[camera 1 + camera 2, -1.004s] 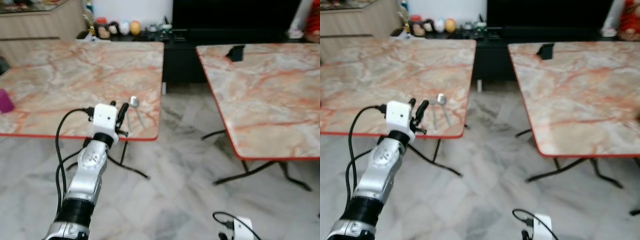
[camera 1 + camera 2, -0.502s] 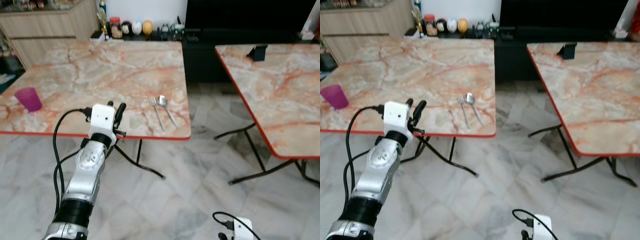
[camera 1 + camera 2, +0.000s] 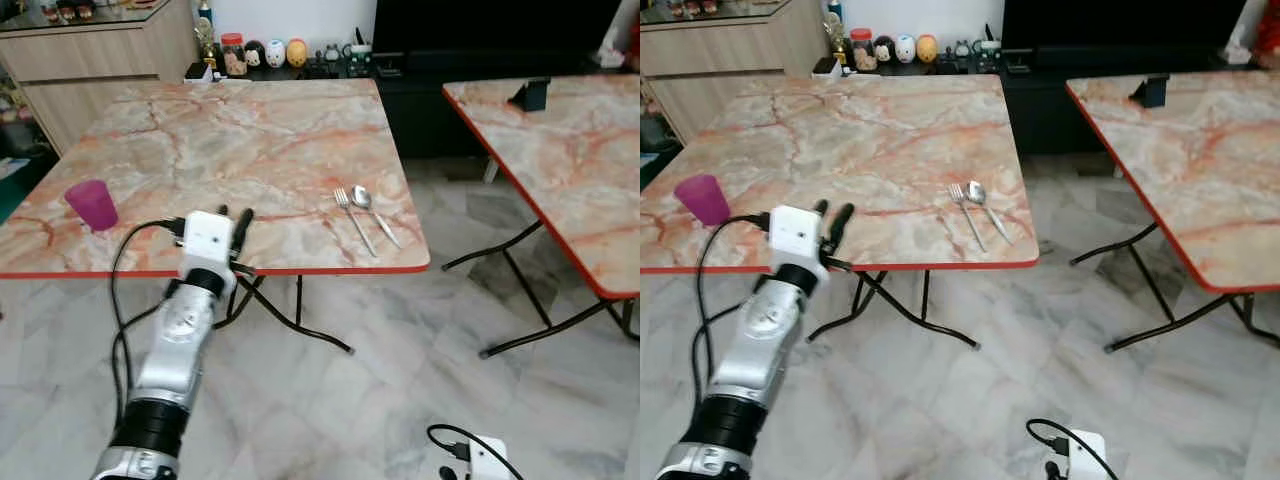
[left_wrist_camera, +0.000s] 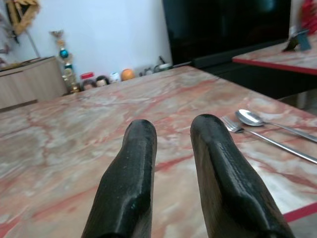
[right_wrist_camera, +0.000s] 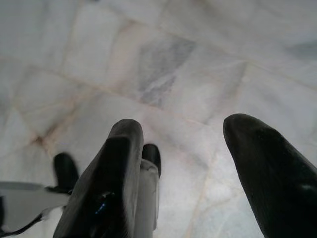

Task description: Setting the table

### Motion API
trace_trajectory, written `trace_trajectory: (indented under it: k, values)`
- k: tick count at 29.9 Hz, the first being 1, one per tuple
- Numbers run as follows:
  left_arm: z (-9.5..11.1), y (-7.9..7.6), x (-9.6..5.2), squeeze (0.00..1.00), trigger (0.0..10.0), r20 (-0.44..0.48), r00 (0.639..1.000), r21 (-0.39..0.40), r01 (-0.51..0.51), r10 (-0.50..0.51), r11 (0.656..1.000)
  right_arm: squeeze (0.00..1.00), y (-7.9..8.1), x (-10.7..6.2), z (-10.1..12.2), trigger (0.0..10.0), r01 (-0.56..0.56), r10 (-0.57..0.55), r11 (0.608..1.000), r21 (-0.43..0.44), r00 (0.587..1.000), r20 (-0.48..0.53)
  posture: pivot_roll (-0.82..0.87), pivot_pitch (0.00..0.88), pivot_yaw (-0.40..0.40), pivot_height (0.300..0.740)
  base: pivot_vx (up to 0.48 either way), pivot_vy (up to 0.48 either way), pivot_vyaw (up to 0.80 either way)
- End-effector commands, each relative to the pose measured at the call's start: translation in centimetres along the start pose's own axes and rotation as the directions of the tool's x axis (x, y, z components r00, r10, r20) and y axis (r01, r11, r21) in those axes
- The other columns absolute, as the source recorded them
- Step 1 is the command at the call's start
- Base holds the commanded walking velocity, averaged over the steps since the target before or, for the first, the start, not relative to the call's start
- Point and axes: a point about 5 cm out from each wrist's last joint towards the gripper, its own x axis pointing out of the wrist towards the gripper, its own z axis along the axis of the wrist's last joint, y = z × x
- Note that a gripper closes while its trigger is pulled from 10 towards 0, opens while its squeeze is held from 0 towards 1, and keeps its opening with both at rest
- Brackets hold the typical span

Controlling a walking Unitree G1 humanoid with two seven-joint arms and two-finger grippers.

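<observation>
On your far left, a purple cup (image 3: 92,204) stands upright on the marble-patterned table (image 3: 230,130), near its front-left edge. Next comes your left gripper (image 3: 233,222), raised at the table's front edge, its two black fingers (image 4: 131,173) parted by a narrow gap with nothing between them, and a black cable (image 3: 125,262) looping off the wrist. In the left wrist view those fingers point across the tabletop toward its back, with the cutlery off to the right. Moving right, a fork (image 3: 354,220) and a spoon (image 3: 374,214) lie side by side, just beside each other, near the table's front-right corner, heads pointing away from you. They sit well apart from the gripper and the cup. At the back of the table, jars and small figures (image 3: 265,53) line a dark low cabinet (image 3: 420,70). Further right, across a gap of marble floor (image 3: 400,380), you have a second table (image 3: 570,150) with a small dark object (image 3: 530,94) on its far side. Your right gripper (image 5: 185,163) hangs low over the floor tiles, fingers spread and released.
</observation>
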Motion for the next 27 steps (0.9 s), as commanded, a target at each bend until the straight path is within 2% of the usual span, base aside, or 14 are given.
trace_trajectory:
  k: [1, 2, 6, 10, 15, 17, 20, 21, 26, 27]
  values:
    - [-0.6, 0.9, -0.5, 0.00, 10.0, -0.018, 1.000, 0.026, -0.018, 0.019, 0.999, 0.00, 0.2, 0.1, 0.2, 10.0, -0.005, 0.005, 1.000, 0.011, 1.000, 0.008, 0.04, 0.000, -0.009, 0.740, 0.000, 0.000, 0.00]
    - [-0.7, 0.9, -0.5, 0.00, 10.0, -0.021, 1.000, 0.026, -0.019, 0.020, 0.999, 0.00, 0.2, 0.1, 0.2, 10.0, -0.005, 0.005, 1.000, 0.011, 1.000, 0.008, 0.04, 0.000, -0.009, 0.740, 0.000, 0.000, 0.00]
    - [-3.1, 2.2, -2.5, 0.00, 10.0, -0.085, 0.994, 0.030, -0.070, 0.072, 0.997, 0.00, 0.2, 0.1, 0.2, 10.0, -0.005, 0.005, 1.000, 0.013, 1.000, 0.008, 0.04, 0.000, -0.009, 0.740, 0.000, 0.000, 0.00]
    - [-3.9, 2.7, -3.2, 0.00, 10.0, -0.118, 0.989, 0.049, -0.084, 0.089, 0.995, 0.00, 0.3, 0.1, 0.2, 10.0, -0.006, 0.006, 1.000, 0.012, 1.000, 0.007, 0.06, 0.000, -0.011, 0.740, 0.000, 0.000, 0.00]
    - [-7.6, 4.3, -6.6, 0.00, 10.0, -0.259, 0.957, 0.095, -0.113, 0.135, 0.989, 0.00, 0.3, 0.1, 0.2, 10.0, -0.009, 0.009, 1.000, 0.013, 1.000, 0.005, 0.05, 0.000, -0.005, 0.740, 0.000, 0.000, 0.00]
    - [-8.0, 4.5, -7.0, 0.00, 10.0, -0.273, 0.952, 0.099, -0.116, 0.139, 0.988, 0.00, 0.4, 0.1, 0.2, 10.0, -0.009, 0.009, 1.000, 0.014, 1.000, 0.005, 0.05, 0.000, -0.004, 0.740, 0.000, 0.000, 0.00]
    - [-9.9, 4.9, -8.9, 0.00, 10.0, -0.355, 0.922, 0.096, -0.127, 0.153, 0.987, 0.00, 0.4, 0.0, 0.2, 10.0, -0.008, 0.008, 1.000, 0.014, 1.000, 0.006, 0.06, 0.000, -0.004, 0.740, 0.000, 0.000, 0.00]
    - [-10.9, 5.1, -10.0, 0.00, 10.0, -0.399, 0.903, 0.103, -0.125, 0.156, 0.987, 0.00, 0.4, 0.0, 0.1, 10.0, -0.009, 0.009, 1.000, 0.013, 1.000, 0.006, 0.06, 0.000, -0.004, 0.740, 0.000, 0.000, 0.00]
    - [-13.1, 5.2, -12.5, 0.00, 10.0, -0.507, 0.848, 0.101, -0.117, 0.153, 0.988, 0.00, 0.4, 0.0, 0.1, 10.0, -0.011, 0.011, 1.000, 0.012, 1.000, 0.005, 0.05, 0.000, -0.003, 0.740, 0.000, 0.000, 0.00]
    - [-14.0, 5.0, -13.4, 0.00, 10.0, -0.562, 0.816, 0.086, -0.101, 0.132, 0.991, 0.00, 0.4, 0.0, 0.1, 10.0, -0.011, 0.011, 1.000, 0.012, 1.000, 0.005, 0.06, 0.000, -0.003, 0.740, 0.000, 0.000, 0.00]
